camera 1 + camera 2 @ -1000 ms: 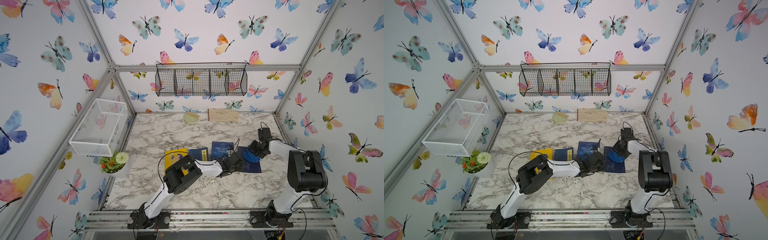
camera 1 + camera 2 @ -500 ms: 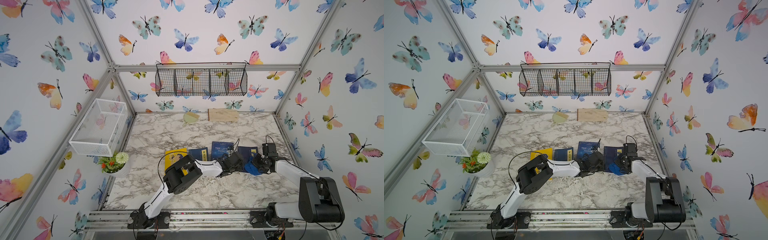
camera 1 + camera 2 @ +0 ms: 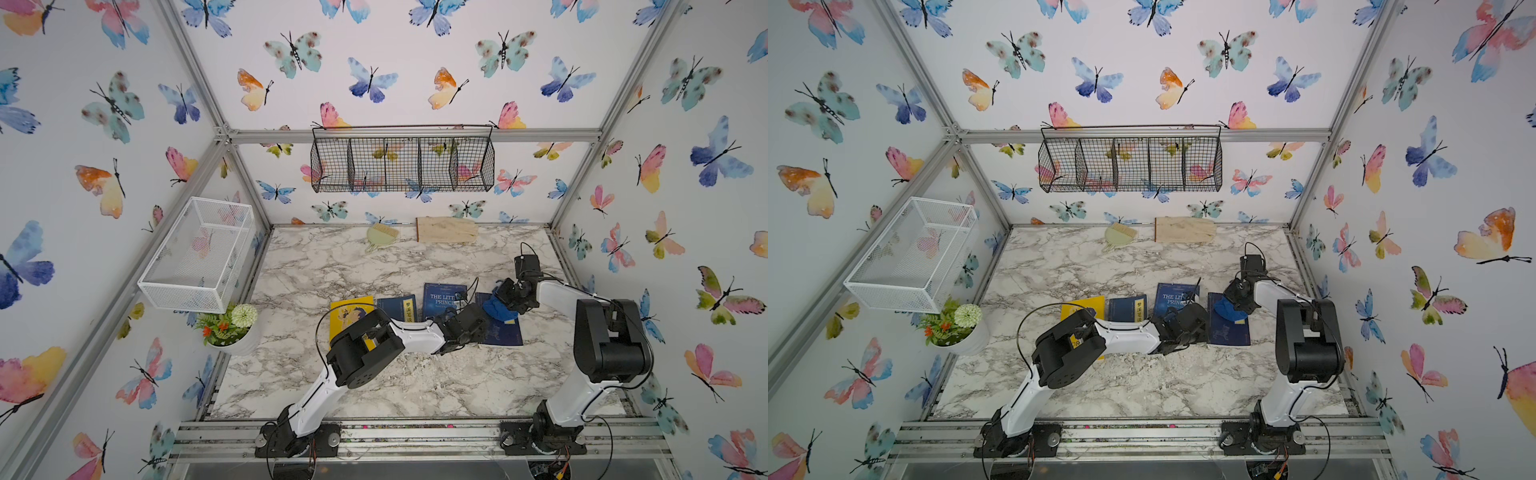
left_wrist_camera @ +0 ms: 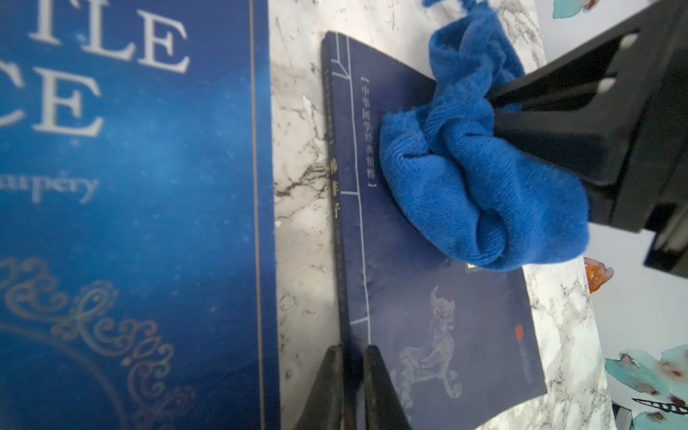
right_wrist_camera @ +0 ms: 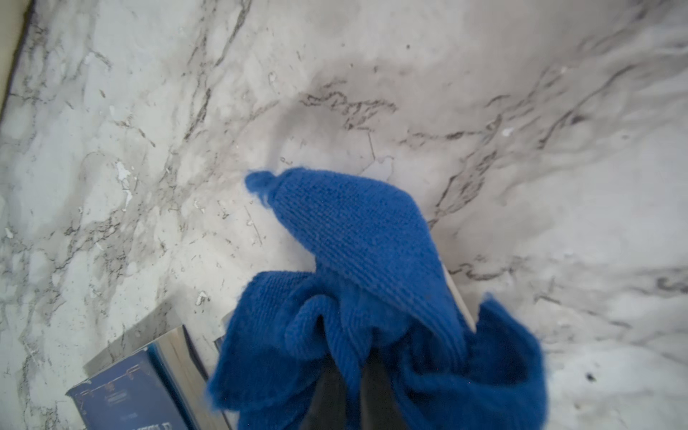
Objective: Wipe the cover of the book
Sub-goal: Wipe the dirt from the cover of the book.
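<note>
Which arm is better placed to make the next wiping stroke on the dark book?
Right. The right gripper is shut on the cloth, which lies on the book cover. The left gripper, part open and clothless, sits at the book's spine.

- We see a navy book (image 4: 420, 290) lying closed and flat on the marble table (image 4: 301, 156), front cover up, with Chinese lettering and a pale beast drawing.
- We see a bunched blue cloth (image 4: 484, 193) resting on that cover, at the end away from the beast.

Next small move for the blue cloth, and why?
Probably sweep the crumpled blue cloth toward the white beast drawing: the right gripper holds it at the title end of the dark navy book; the part-open left gripper sits at its spine.
</note>
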Tool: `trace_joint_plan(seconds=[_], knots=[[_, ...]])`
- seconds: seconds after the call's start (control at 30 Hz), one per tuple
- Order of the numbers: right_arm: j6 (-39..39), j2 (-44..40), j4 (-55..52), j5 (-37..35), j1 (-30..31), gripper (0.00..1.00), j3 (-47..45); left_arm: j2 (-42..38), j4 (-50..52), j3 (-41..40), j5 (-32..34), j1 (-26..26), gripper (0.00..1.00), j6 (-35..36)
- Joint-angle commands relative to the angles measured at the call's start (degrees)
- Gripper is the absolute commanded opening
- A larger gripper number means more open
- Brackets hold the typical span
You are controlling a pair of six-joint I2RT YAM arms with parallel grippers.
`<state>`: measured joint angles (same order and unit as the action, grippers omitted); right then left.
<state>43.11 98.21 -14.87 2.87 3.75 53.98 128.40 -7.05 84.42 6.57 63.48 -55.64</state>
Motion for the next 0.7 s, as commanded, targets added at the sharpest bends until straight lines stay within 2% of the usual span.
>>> trace_joint_plan(seconds=[0.0, 0.13, 0.27, 0.33, 0.53, 0.67], knots=[[1.21, -2.42, -7.45, 0.95, 1.03, 0.06, -11.75, 1.50, 5.56, -1.54, -0.62, 0.32, 0.15, -0.26], [3.14, -11.69, -6.51, 3.12, 2.23, 0.06, -22.14, 1.76, 5.38, -1.35, -0.59, 0.33, 0.15, -0.14], [3.52, -15.24, -6.22, 1.66, 2.30, 0.07, -23.00, 2.01, 5.47, -0.86, -0.72, 0.30, 0.15, -0.21], [2.80, -12.16, -5.69, 0.77, 2.28, 0.07, -19.69, 2.10, 5.47, -0.84, -0.77, 0.31, 0.15, -0.35], [0.29, 6.82, -9.73, -0.14, 2.29, 0.06, -0.05, 2.16, 5.60, -0.83, -0.88, 0.50, 0.15, -0.77], [1.31, 9.81, -8.96, -0.20, 2.32, 0.06, 3.74, 2.03, 6.08, -0.83, -0.53, 0.65, 0.15, -0.96]])
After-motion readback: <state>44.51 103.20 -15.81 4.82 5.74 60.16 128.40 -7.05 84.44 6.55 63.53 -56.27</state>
